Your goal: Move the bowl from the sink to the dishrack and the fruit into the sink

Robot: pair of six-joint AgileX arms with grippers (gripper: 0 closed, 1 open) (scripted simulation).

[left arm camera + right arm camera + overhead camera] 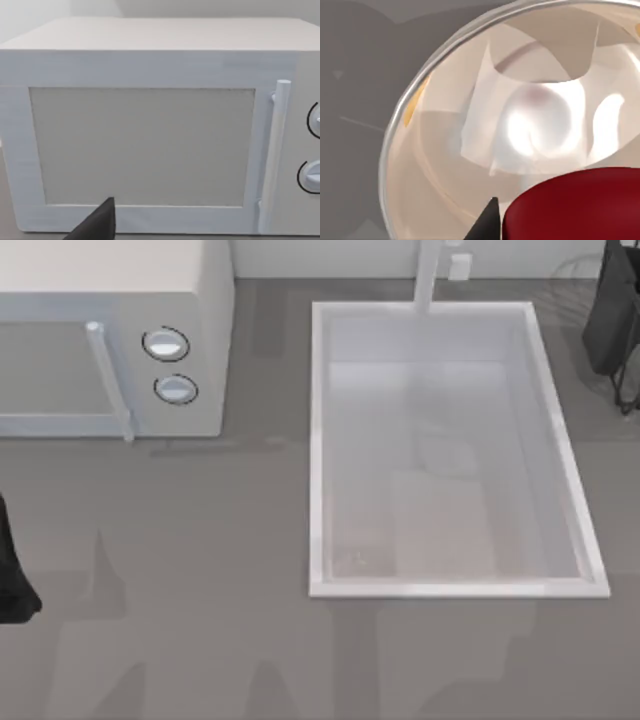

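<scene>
The fruit (575, 205), a dark red rounded lump, lies inside a pale glossy dish (440, 150) with a thin silvery rim, close under my right wrist camera. 1 dark tip of my right gripper (487, 222) pokes in just beside the fruit, and I cannot tell whether that gripper is wide, narrow or holding anything. From above, my right arm (612, 320) is at the table's far right edge, beyond the sink (318, 440), with thin dark fingers of its gripper (626, 398) just below it. My left arm (12, 580) sits at the left edge. My left gripper (100, 222) faces the door of the white microwave (145, 145) with its 2 knobs, and I cannot tell its state either.
</scene>
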